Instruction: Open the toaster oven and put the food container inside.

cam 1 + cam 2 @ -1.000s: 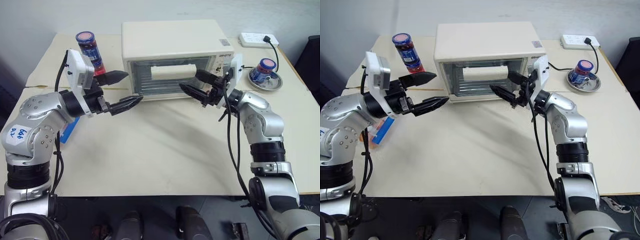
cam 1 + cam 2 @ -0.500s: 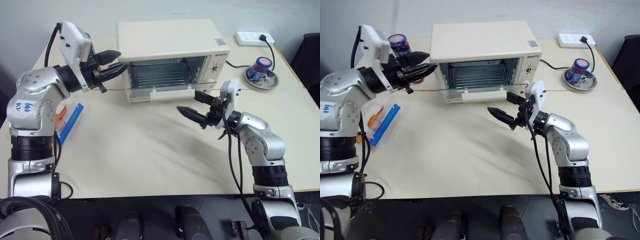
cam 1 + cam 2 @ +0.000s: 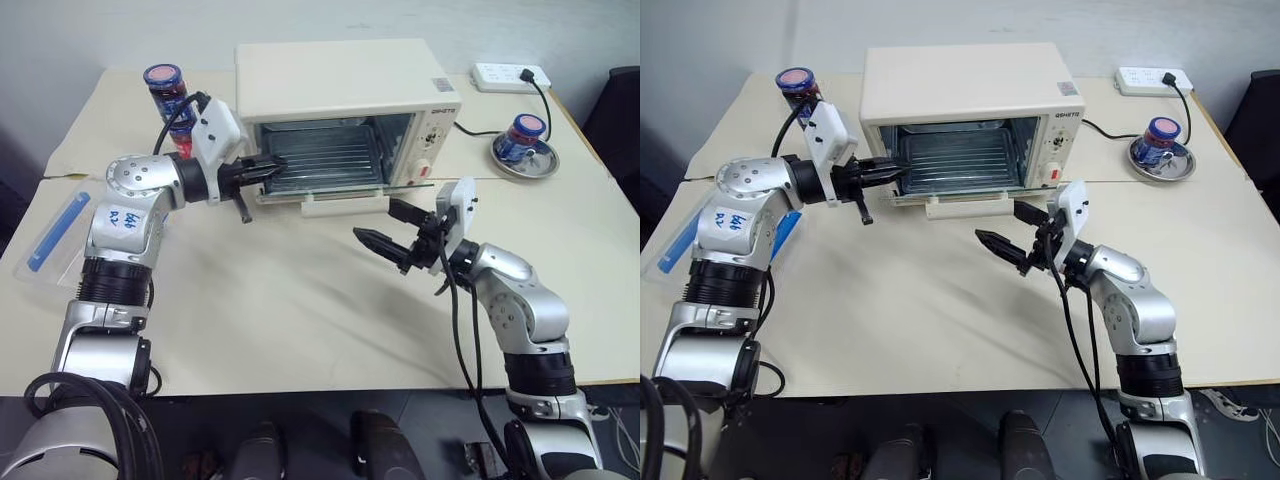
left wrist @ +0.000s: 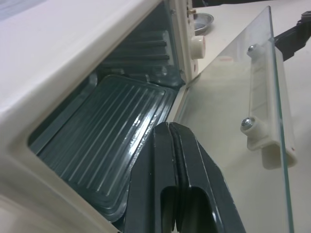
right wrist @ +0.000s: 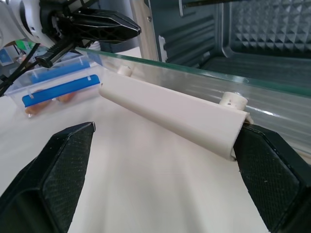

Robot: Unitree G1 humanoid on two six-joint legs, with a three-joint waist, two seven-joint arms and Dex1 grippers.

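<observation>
Door partway down; closed left tool at oven mouth.

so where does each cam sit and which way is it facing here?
Left eye, right eye: head stereo pair, looking forward and down over both arms at the table and the open toaster oven.
Left wrist: along the shut left gripper into the oven cavity, door beside it.
Right wrist: between the open right gripper jaws at the door handle; food container beyond.
Shared: both wrist views show the glass door and handle.
</observation>
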